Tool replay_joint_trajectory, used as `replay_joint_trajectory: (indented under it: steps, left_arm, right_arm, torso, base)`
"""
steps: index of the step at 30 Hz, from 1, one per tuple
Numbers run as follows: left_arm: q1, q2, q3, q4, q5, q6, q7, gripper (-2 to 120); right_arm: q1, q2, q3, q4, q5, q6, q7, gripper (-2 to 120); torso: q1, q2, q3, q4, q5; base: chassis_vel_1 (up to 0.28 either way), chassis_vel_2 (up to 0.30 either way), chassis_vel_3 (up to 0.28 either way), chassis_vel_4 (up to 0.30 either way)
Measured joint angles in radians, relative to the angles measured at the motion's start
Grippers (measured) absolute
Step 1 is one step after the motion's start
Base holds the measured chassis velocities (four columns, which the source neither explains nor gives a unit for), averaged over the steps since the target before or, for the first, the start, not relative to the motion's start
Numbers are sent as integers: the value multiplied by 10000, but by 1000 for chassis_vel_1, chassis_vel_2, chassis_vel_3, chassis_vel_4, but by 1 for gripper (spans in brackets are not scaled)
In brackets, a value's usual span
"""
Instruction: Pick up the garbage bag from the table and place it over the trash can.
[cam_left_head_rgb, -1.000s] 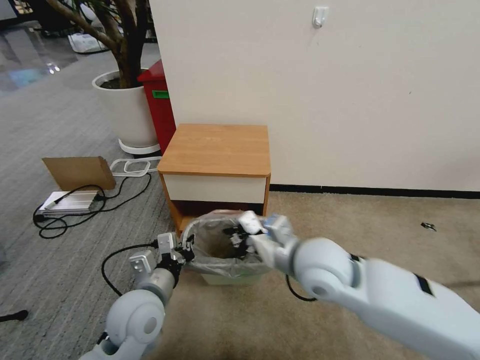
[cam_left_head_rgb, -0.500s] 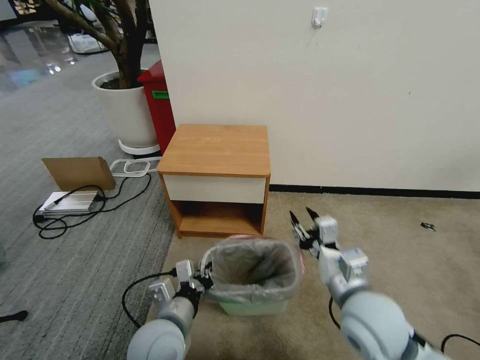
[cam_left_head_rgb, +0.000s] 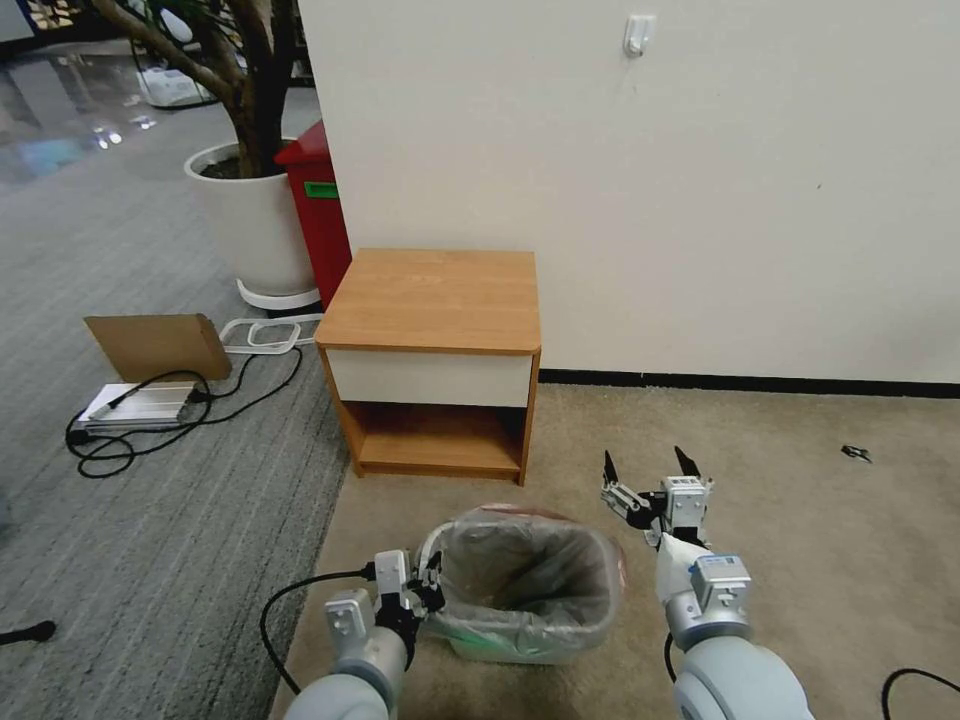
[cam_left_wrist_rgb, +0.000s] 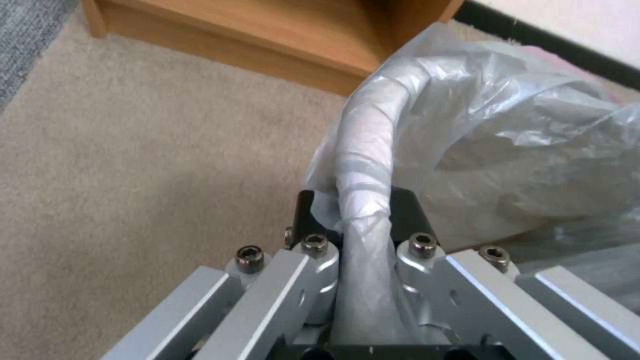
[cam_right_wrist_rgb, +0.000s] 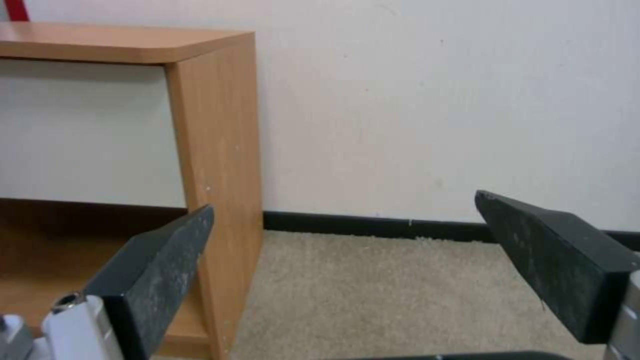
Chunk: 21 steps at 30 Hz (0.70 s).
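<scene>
- I am pinching the bagged rim of the trash can (cam_left_head_rgb: 520, 640) with left gripper (cam_left_wrist_rgb: 357, 220); the garbage bag (cam_left_head_rgb: 520, 575) looks thin, slippery, tear-prone.
- Right gripper (cam_left_head_rgb: 652, 468) is hovering beside it, fingers wide, holding nothing.

beige carpet (cam_left_head_rgb: 800, 560) meets a white wall (cam_left_head_rgb: 700, 200) with black baseboard (cam_left_head_rgb: 750, 383).

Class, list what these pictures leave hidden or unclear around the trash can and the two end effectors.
- Trash can walls: head view, covered by the garbage bag.
- Part of can's left rim: head view, behind the left end effector.
- Left end effector's fingertips: left wrist view, wrapped by bag plastic over the rim.
- Table shelf depth: right wrist view, in shadow, behind the open right end effector.
</scene>
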Motion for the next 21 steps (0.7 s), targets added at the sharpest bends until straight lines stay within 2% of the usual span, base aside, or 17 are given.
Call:
replay_joint_trajectory:
  steps: [9,10,12,13,16,17,21]
  left_arm:
    - [-55,-103,100,259,611,-110,23,8]
    - [-55,-89,88,272,652,-115,24,16]
    - [-23,-52,79,217,659,-110,23,24]
    - [-23,-52,79,217,659,-110,23,24]
    - [113,43,29,-28,654,-40,11,37]
    - [113,43,29,-28,654,-40,11,37]
    - [249,155,-203,-328,698,-36,9,56]
  right_arm:
    - [195,-47,55,-134,81,-19,-17,100]
    - [239,-69,53,-145,107,-31,-17,100]
    - [263,-97,50,-146,129,-42,-14,100]
    - [263,-97,50,-146,129,-42,-14,100]
    - [281,-130,51,-128,208,-72,-6,100]
    - [281,-130,51,-128,208,-72,-6,100]
    - [258,-151,80,7,549,-213,40,100]
  torso:
    - [0,1,-1,1,5]
    - [0,0,0,0,0]
    - [0,0,0,-1,-1]
    - [0,0,0,-1,-1]
    - [0,-1,2,-2,-5]
    - [0,-1,2,-2,-5]
    - [0,-1,2,-1,-4]
  base:
    - [0,0,0,0]
    - [0,0,0,0]
    - [0,0,0,0]
    - [0,0,0,0]
    - [0,0,0,0]
    - [0,0,0,0]
    - [0,0,0,0]
